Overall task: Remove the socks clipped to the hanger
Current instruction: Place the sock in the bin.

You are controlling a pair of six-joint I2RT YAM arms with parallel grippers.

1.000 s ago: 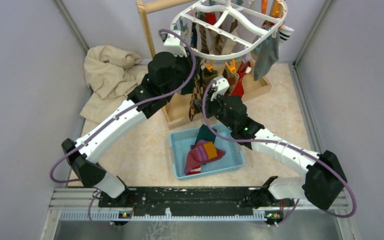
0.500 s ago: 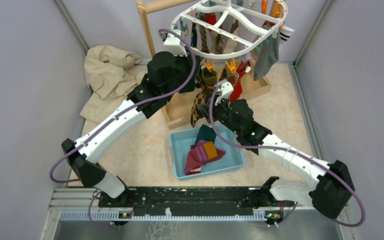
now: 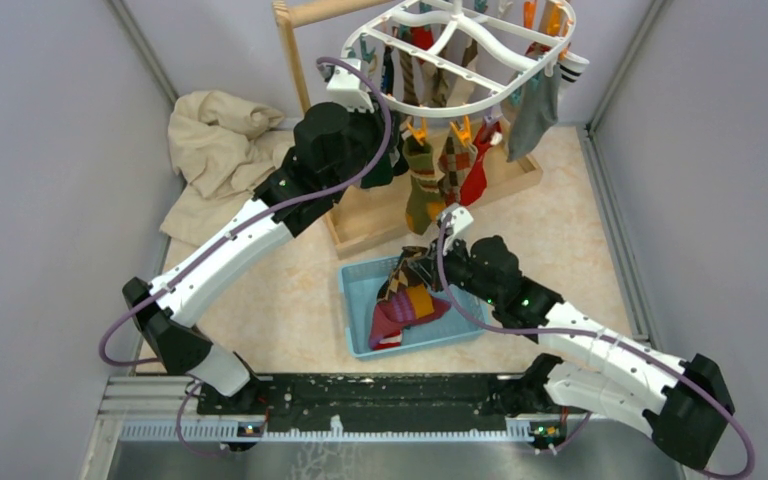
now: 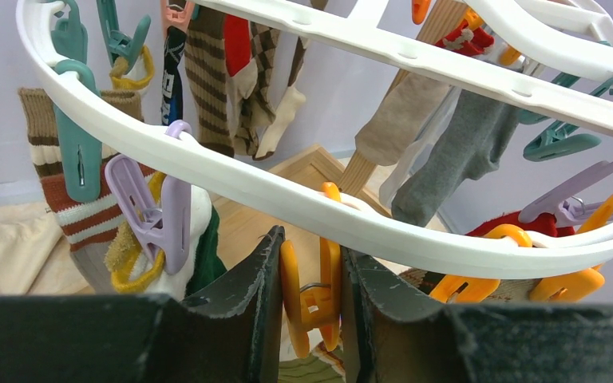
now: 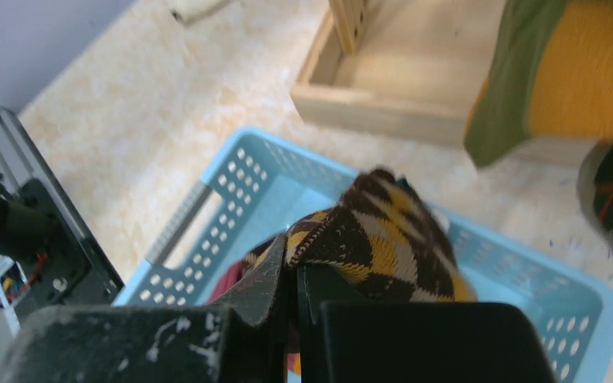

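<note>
Our right gripper (image 5: 294, 275) is pinched tight on an argyle sock (image 5: 383, 231), held low over the blue basket (image 5: 223, 191), we judge so it can drop among the others lying there. Our left gripper (image 4: 310, 267) presses an orange clip (image 4: 311, 307) on the white hanger (image 4: 287, 191). Its jaws are narrow against both sides, likely to spring the clip open. Many socks (image 3: 422, 190) hang clipped to the hanger's frame, waiting their turn.

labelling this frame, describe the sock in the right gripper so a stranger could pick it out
Find the light blue basket in front of the wooden stand. Over its far side the right gripper pinches one sock. It is the brown and yellow argyle one, unlike the red sock with purple stripes and an orange patch lying below it.
</note>
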